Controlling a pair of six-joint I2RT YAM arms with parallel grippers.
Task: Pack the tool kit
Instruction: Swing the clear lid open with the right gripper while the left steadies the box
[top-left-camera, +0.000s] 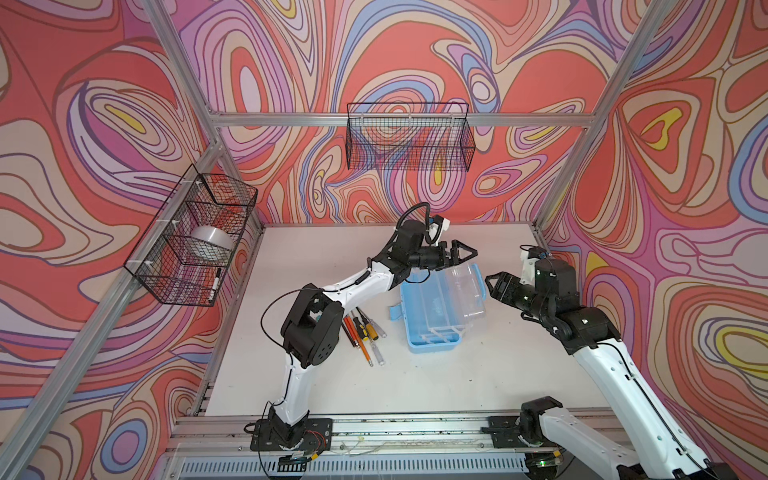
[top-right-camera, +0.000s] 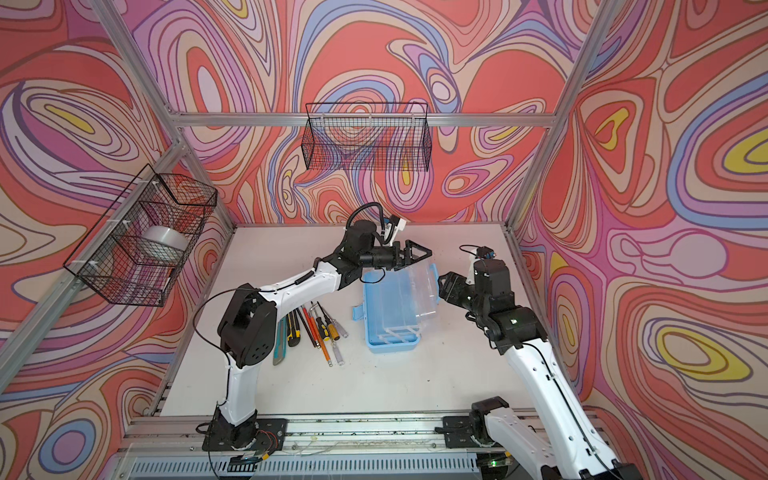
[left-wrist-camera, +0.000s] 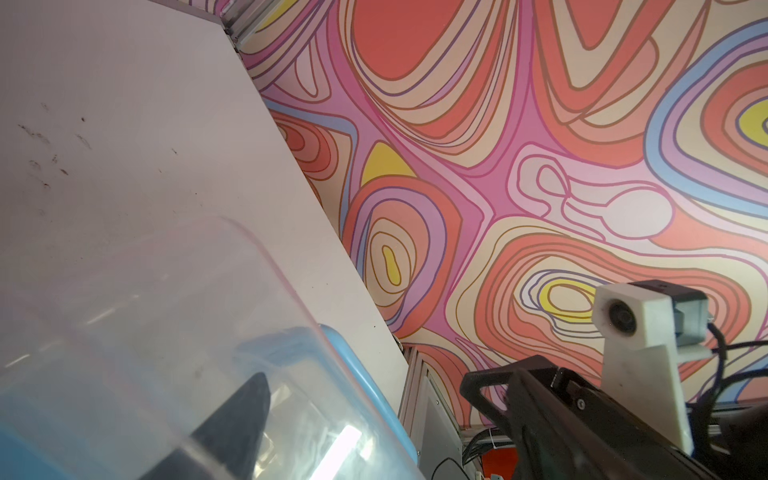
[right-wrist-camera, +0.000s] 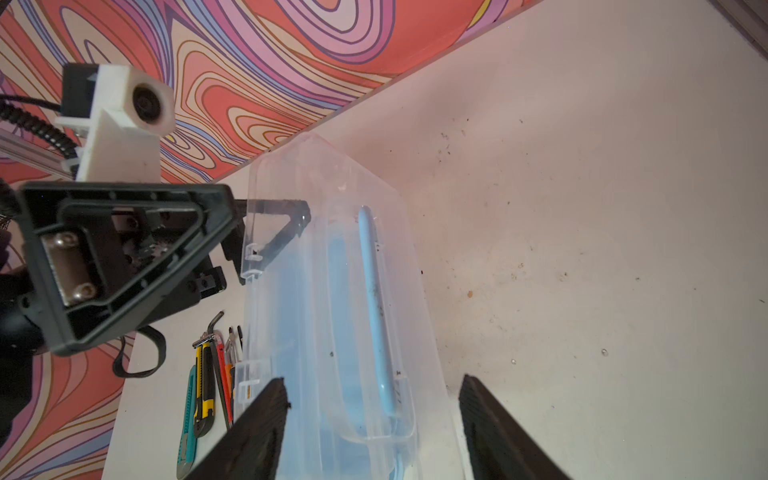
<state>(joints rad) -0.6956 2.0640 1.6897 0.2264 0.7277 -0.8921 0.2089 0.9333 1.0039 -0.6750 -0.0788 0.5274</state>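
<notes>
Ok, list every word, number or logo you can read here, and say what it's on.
No text can be read anywhere.
yellow-and-black utility knife: any marking is too blurred to read.
white marker pen in the black wire basket: any label is too small to read.
light-blue plastic box and its clear lid: no print visible.

White-shelled left arm (top-left-camera: 353, 283) and right arm (top-left-camera: 615, 365), black joints (top-left-camera: 311, 328), coiled black cable (right-wrist-camera: 41, 124), white camera mount (right-wrist-camera: 120, 124), left hand (top-left-camera: 467, 252) black, triangular-framed, silver screws (right-wrist-camera: 66, 239), right hand (right-wrist-camera: 374, 380) ribbed black
</notes>
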